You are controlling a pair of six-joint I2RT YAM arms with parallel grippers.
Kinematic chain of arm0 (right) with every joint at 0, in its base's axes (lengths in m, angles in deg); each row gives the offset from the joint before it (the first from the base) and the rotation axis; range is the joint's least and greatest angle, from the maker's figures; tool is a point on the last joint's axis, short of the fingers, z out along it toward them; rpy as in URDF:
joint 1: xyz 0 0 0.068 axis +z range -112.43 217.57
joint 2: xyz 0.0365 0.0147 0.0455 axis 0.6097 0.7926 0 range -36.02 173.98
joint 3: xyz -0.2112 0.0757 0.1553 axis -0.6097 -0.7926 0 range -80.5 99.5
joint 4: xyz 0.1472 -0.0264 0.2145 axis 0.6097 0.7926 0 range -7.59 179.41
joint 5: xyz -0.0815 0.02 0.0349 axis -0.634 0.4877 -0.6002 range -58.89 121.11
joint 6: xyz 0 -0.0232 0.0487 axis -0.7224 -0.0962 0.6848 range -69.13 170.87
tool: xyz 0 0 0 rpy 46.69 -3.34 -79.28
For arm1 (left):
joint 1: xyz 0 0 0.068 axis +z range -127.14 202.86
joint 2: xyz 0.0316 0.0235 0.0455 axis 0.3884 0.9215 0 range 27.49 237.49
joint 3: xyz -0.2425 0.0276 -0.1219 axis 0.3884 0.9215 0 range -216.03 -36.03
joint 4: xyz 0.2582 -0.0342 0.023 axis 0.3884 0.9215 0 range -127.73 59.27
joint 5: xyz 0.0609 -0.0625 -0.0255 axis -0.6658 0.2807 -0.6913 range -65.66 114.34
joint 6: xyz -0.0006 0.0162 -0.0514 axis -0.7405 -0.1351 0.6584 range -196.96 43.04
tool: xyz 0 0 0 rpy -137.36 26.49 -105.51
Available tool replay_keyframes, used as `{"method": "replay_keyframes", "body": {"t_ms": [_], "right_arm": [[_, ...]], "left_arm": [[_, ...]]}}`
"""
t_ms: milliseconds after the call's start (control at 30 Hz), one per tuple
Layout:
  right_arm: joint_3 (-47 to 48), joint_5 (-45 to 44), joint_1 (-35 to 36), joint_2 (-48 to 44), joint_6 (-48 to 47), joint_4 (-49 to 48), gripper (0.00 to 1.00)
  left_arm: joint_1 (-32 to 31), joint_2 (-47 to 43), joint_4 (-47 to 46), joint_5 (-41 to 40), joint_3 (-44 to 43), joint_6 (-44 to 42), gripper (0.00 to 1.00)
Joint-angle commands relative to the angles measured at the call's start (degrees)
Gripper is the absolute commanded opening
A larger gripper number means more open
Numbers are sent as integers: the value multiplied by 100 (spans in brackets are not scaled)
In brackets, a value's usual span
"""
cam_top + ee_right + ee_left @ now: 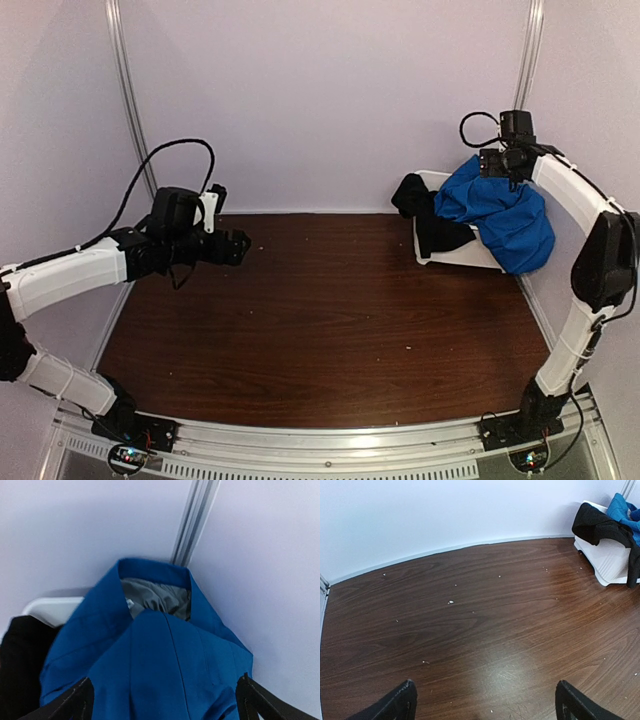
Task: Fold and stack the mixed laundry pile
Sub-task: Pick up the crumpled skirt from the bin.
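1. The laundry sits in the bench's (330, 320) far right corner, about 2 o'clock. A royal-blue garment (500, 215) is heaped over a white tub (460, 255), and a black garment (425, 215) is draped over the tub's left rim. I can't see any other clothes from here.
2. The right tool (503, 163) hangs just above the blue garment's collar with its jaws spread wide and nothing in them. If it pinches only the collar, the rest could trail out, drag over the rim and shift or tip the tub.
3. The blue garment touches the black one. Lifting the blue one could pull the black one along or spill it onto the bench in a tangle.
4. Part of the blue cloth hangs over the tub's right side, near the bench's 3 o'clock edge. A loose grip there could drop it against the side wall.
5. The corner is tight, with the walls and a metal post (195, 520) close by. A deep reach risks knocking them.
6. The left tool (235, 247) hovers at about 9 o'clock, wide open and empty, well apart from the pile. It's too far off to steady anything.
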Motion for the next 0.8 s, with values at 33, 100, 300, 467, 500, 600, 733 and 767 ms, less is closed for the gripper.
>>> {"method": "replay_keyframes", "body": {"t_ms": [33, 100, 300, 467, 500, 600, 733, 767], "right_arm": [[573, -1041, -194, 1193, -323, 984, 100], [789, -1190, -205, 1546, -429, 1105, 100], [1220, -838, -232, 2013, -312, 1309, 57], [1421, -161, -232, 1621, -268, 1250, 0], [1418, 13, -222, 1463, -268, 1182, 0], [1405, 621, -192, 941, -69, 965, 0], [1374, 1716, -127, 256, 88, 571, 0], [1378, 2083, -104, 121, 133, 451, 0]], "left_arm": [[-32, -194, -343, 53, -26, 24, 98], [-31, -196, -343, 58, -35, 50, 98], [-32, -198, -346, 57, -8, 121, 98], [-31, -221, -341, -47, 9, 201, 98], [-32, -232, -342, -100, 16, 237, 98], [-32, -258, -375, -202, 14, 276, 98], [-32, -234, -437, -271, -20, 336, 98], [-32, -226, -442, -280, -32, 352, 98]]}}
